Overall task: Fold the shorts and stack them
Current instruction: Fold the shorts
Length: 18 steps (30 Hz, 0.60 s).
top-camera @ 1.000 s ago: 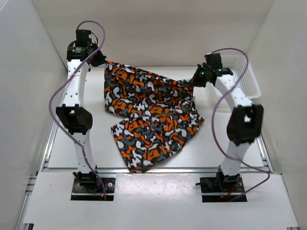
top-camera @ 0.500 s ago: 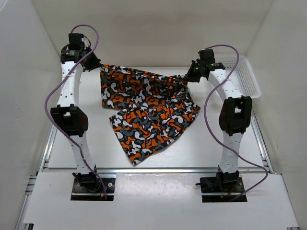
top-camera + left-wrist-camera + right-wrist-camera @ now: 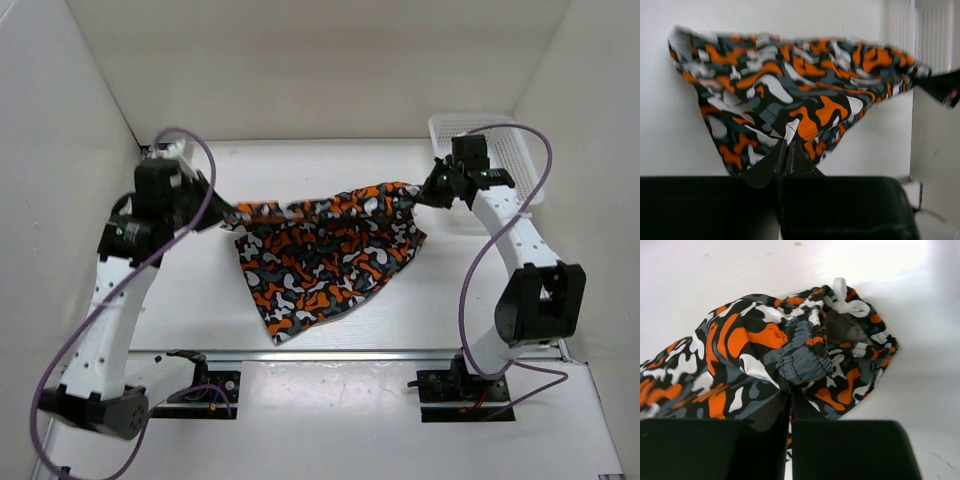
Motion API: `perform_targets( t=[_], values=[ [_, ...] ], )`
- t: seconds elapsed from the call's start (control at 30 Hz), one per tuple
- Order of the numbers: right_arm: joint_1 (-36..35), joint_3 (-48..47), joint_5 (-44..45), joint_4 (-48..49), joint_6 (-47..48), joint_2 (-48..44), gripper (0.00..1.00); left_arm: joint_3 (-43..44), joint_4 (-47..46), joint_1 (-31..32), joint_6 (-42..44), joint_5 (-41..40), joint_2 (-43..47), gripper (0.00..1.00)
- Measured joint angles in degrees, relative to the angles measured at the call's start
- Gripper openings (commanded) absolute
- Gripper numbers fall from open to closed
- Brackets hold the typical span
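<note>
- Orange, black, grey and white blotches cover the shorts (image 3: 330,255), a soft camouflage-like print with no plain patch showing.
- The fabric looks thin and limp, with creases running across it in the overhead view.
- The right wrist view shows a gathered elastic waistband and a white drawstring (image 3: 847,300) bunched into a loop just beyond the fingers.
- The shorts sit mid-surface, between the two arms and slightly toward the near side of the white surface (image 3: 200,310).
- Their upper edge is pulled taut from one gripper to the other, so the long axis runs left to right and rises a little toward the right.
- The waistband end points right, toward the white mesh basket (image 3: 520,160) in the far right corner, but stays apart from it.
- Below the taut edge the cloth fans toward the near edge and narrows to a corner that points at the near rail, left of centre.
- Whether that lower corner lies flat on the surface or hangs just above it I cannot tell.
- The left gripper (image 3: 228,212) is clamped on the left end of the upper edge, its fingers pressed together on a pinch of cloth.
- The right gripper (image 3: 428,192) is clamped on the waistband at the right end, jaws fully together on the fabric.
</note>
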State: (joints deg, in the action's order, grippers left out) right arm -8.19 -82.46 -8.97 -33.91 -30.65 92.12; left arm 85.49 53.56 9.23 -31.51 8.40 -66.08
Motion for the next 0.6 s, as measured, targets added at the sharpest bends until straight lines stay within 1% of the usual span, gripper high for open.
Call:
perform_targets(
  t=[0.17,0.3,0.43,0.6],
  values=[
    [2.27,9.38,4.11,-0.81,-0.20,-7.10,0.00,-16.33,1.09,8.83,-4.04,-0.28,9.31,0.10],
    [2.67,14.47,6.43,-1.90,-0.13,-13.07,0.00,-25.68,2.56,14.12,-7.10,-0.17,14.40,0.10],
    [2.54,20.26,9.05,-2.80,-0.04,-20.13,0.00,-31.36,3.65,19.04,-9.05,0.07,17.42,0.10],
    [2.54,27.50,12.57,-5.49,-0.66,-28.85,0.00,-36.00,5.57,21.57,-10.43,0.61,17.70,0.10]
  ],
)
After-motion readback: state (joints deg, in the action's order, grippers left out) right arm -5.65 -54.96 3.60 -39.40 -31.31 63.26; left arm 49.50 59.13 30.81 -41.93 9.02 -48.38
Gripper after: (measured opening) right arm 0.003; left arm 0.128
